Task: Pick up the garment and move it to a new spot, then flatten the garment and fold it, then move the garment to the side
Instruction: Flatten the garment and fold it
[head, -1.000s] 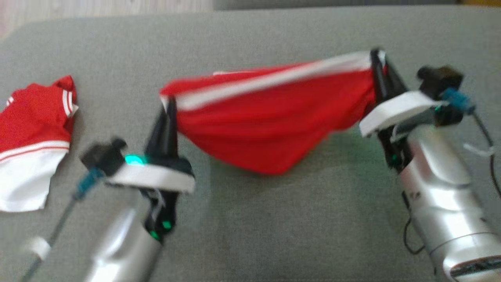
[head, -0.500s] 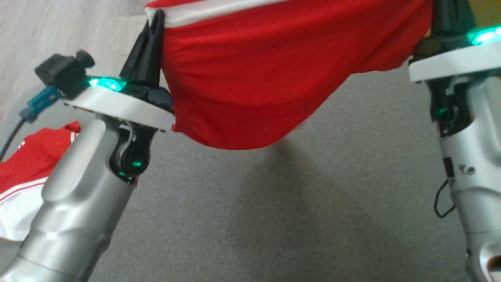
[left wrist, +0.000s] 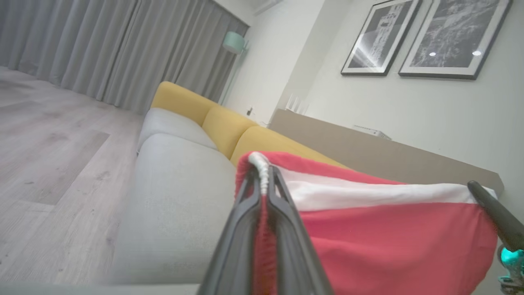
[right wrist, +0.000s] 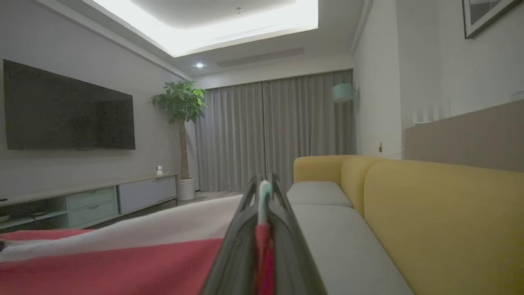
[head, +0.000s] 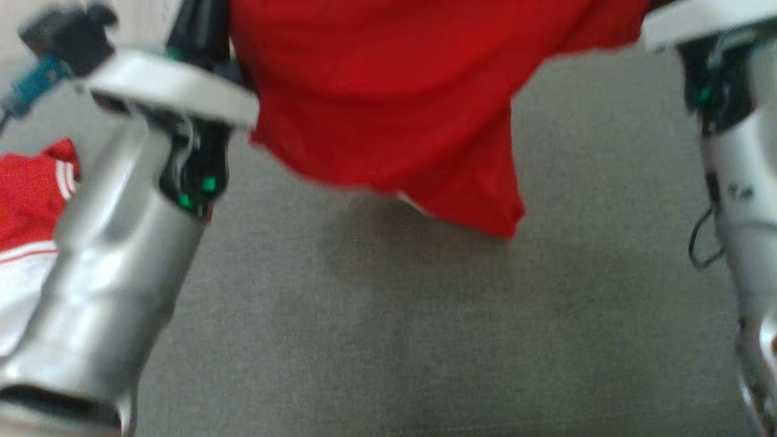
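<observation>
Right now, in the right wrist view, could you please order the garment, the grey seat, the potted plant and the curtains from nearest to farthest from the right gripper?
1. Garment: clamped in the right gripper, spreading left.
2. Grey seat: just beyond the fingertips, to the right.
3. Potted plant and curtains: at the room's far end, too close to call.

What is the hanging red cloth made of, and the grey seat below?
The red garment looks like thin, smooth sports fabric, maybe polyester: it sags in soft folds. The grey seat looks like matte woven upholstery, with a fine speckled weave.
</observation>
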